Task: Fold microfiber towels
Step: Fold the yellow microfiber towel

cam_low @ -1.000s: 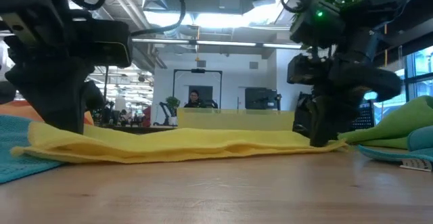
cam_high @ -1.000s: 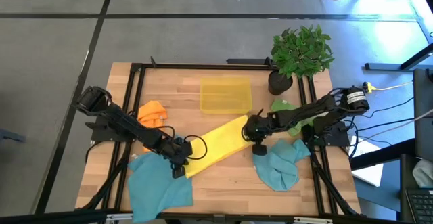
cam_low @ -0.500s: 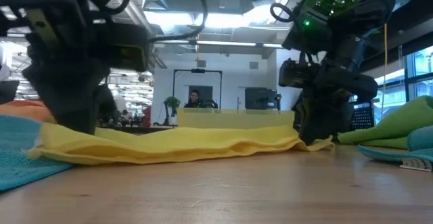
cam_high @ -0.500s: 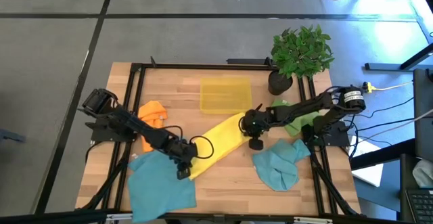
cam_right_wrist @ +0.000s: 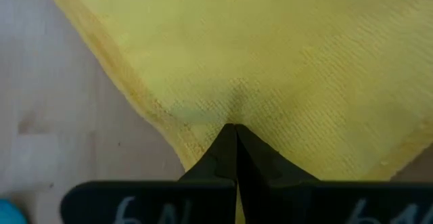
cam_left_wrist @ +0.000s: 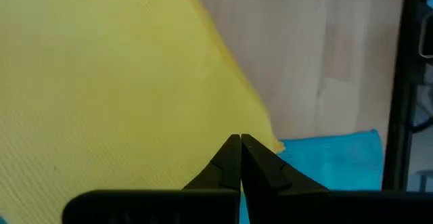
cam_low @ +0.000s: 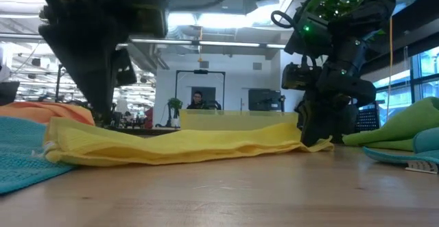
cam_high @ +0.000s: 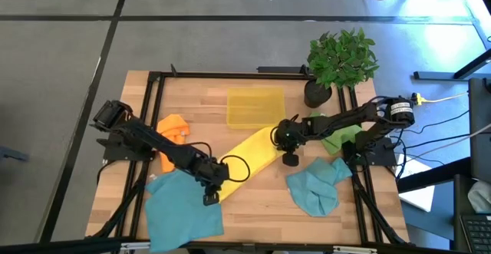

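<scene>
Both pincers are closed, but only the right one is on the yellow towel (cam_high: 244, 160). Left pincer (cam_high: 211, 195) hovers empty over the near end of this towel, where it lies against the big teal towel (cam_high: 182, 212); in the left wrist view its fingers (cam_left_wrist: 238, 158) meet tip to tip above the yellow cloth (cam_left_wrist: 115, 95). Right pincer (cam_high: 289, 156) pinches the far end of the towel, close to the yellow bin (cam_high: 255, 107); its fingers (cam_right_wrist: 230, 146) are pressed together over the cloth edge (cam_right_wrist: 270, 68). The yellow towel lies as a long folded band, diagonal across the middle of the wooden surface (cam_high: 253, 200). From the low view it rests flat on the surface (cam_low: 226, 193) between the two arms. An orange towel (cam_high: 173, 127) is bunched behind the left arm. A second teal towel (cam_high: 316, 186) lies near the right pincer, and a green towel (cam_high: 331, 135) lies under the right arm, beside the potted plant (cam_high: 341, 58).
</scene>
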Action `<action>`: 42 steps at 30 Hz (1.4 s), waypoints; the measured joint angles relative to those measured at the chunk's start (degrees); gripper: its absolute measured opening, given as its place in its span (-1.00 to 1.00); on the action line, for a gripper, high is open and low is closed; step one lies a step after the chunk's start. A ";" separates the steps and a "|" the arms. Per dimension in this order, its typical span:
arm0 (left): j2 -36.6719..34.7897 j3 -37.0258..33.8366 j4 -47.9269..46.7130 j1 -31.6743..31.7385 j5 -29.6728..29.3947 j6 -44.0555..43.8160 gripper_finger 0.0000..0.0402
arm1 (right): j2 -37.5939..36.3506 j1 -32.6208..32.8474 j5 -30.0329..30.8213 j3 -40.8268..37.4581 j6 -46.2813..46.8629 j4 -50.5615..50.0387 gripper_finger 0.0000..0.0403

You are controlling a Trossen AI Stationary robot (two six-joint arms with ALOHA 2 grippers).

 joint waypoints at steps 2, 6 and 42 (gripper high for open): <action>-0.01 1.24 -0.59 -0.49 -0.40 2.04 -1.00 | 0.00 0.00 0.02 0.00 -0.03 -0.05 -1.00; -1.09 2.85 -0.44 -1.72 -4.37 4.08 -1.00 | 0.00 0.00 -0.04 0.00 -0.01 -0.07 -1.00; -22.67 -21.31 28.50 -8.40 -29.39 9.97 -1.00 | -5.92 0.84 0.49 0.83 0.19 -4.53 -0.71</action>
